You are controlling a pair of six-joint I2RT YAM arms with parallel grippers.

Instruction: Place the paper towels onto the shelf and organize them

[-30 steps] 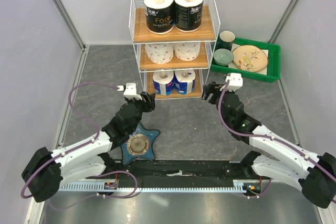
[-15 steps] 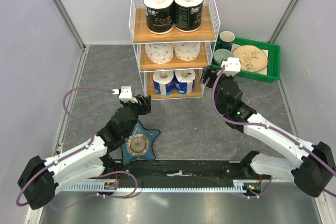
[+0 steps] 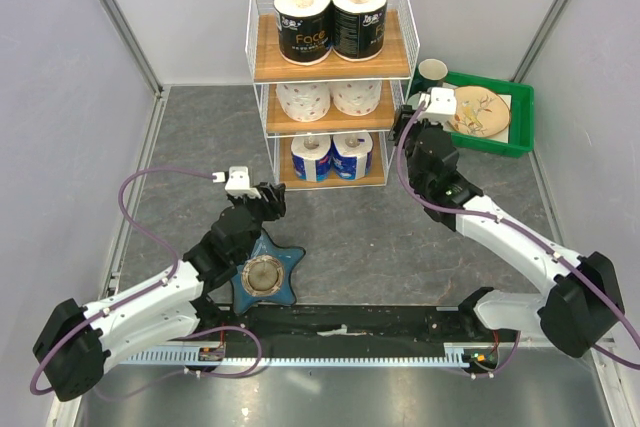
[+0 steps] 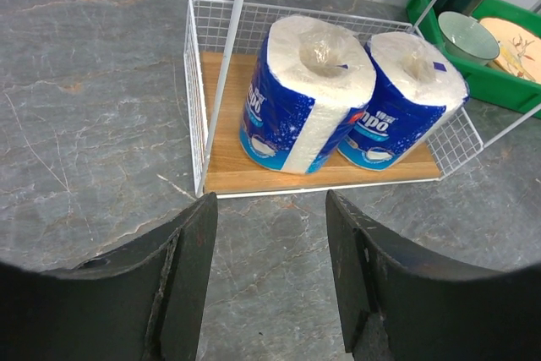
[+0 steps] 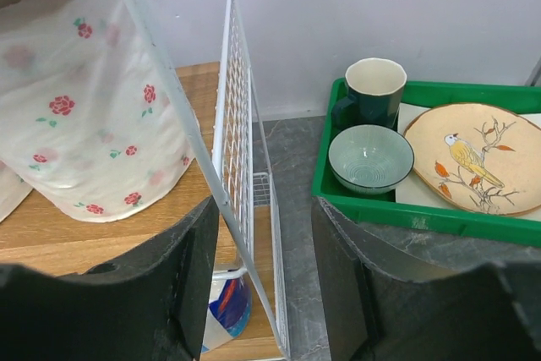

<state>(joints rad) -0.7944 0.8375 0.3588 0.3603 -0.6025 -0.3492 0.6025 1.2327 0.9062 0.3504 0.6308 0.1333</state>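
All six paper towels [image 3: 330,22] stand paired on the shelf [image 3: 264,59]. Seen from above, the left gripper [image 3: 272,197], parted and empty, has the blue-white pair [image 4: 308,90] at 2 o'clock. The right gripper [image 3: 400,129], likewise released, has the floral pair [image 5: 84,124] at 10 o'clock.

Floral roll [image 5: 84,124] is running off the left and top edges in the right wrist view. Blue roll [image 5: 226,306] is mostly hiding under the shelf [image 5: 241,124] tier. Plate [image 5: 473,158] is clipping at the right edge. Tray [image 4: 507,90] is getting cut off far right in the left wrist view.
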